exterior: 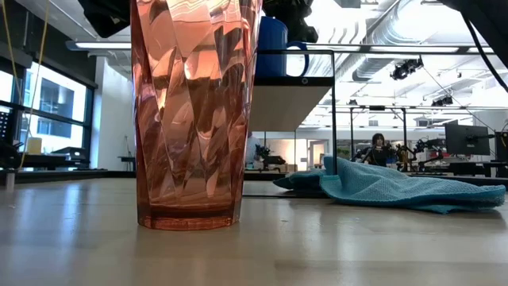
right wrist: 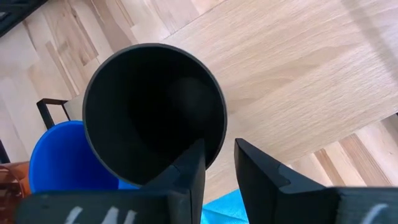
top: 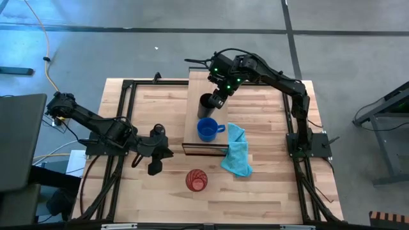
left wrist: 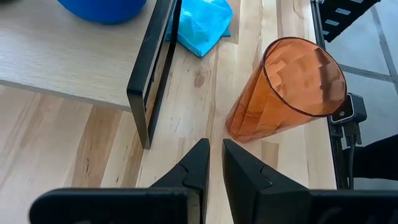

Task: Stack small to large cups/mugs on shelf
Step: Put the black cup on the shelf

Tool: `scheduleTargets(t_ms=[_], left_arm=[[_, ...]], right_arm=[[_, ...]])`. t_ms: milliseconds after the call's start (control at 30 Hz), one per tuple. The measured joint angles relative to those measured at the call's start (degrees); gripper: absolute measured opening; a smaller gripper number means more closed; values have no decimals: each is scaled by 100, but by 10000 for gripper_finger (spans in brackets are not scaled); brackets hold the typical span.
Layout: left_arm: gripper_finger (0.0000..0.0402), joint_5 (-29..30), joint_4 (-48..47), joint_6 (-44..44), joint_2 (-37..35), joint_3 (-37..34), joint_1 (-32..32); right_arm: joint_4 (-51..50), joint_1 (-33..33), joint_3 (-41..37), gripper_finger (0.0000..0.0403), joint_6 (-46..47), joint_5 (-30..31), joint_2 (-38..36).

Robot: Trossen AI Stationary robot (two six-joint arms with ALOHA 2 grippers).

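black cup [top: 207, 104] empty on shelf [top: 190, 131], blue mug [top: 206, 130] beside

Overhead looks straight down; low camera sits tabletop-level, nearly against the tumbler [exterior: 194, 111].

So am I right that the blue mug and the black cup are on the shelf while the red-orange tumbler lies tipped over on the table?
Not quite: the red-orange tumbler stands upright on the table, as the low view shows. The blue mug and the black cup are indeed on the shelf.
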State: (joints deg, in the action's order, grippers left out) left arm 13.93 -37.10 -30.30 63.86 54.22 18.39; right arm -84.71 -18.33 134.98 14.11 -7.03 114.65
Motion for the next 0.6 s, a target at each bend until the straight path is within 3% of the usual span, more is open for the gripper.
scheduleTargets(t_ms=[600], left_arm=[[33, 39, -12, 0, 0, 1, 0]], right_arm=[[-87, -22, 2, 79, -16, -6, -132]])
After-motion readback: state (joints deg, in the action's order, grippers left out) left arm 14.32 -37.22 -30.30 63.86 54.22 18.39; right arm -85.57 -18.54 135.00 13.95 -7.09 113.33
